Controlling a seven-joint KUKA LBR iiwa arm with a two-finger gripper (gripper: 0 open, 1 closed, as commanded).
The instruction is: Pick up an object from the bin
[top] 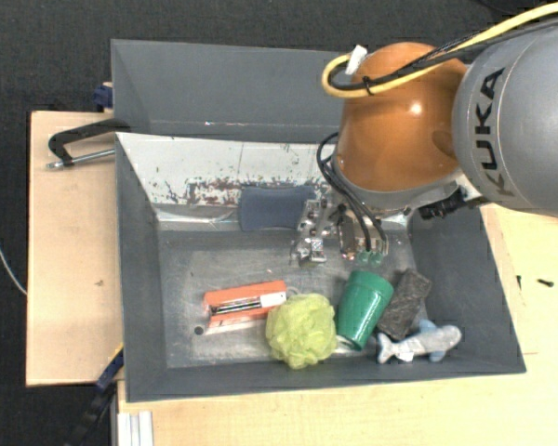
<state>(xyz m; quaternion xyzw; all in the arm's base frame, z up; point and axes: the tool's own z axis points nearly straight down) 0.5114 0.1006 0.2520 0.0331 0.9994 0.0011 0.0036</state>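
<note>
The gripper (338, 242) hangs just behind the green cup (363, 307), its fingers spread with nothing between them. The cup lies tipped on its side. Just left of the cup sits a yellow-green fuzzy ball (302, 331), and beyond that an orange box (245, 301). A dark grey block (406, 302) leans against the cup's right side, a blue-and-white toy (420, 344) just in front of it.
</note>
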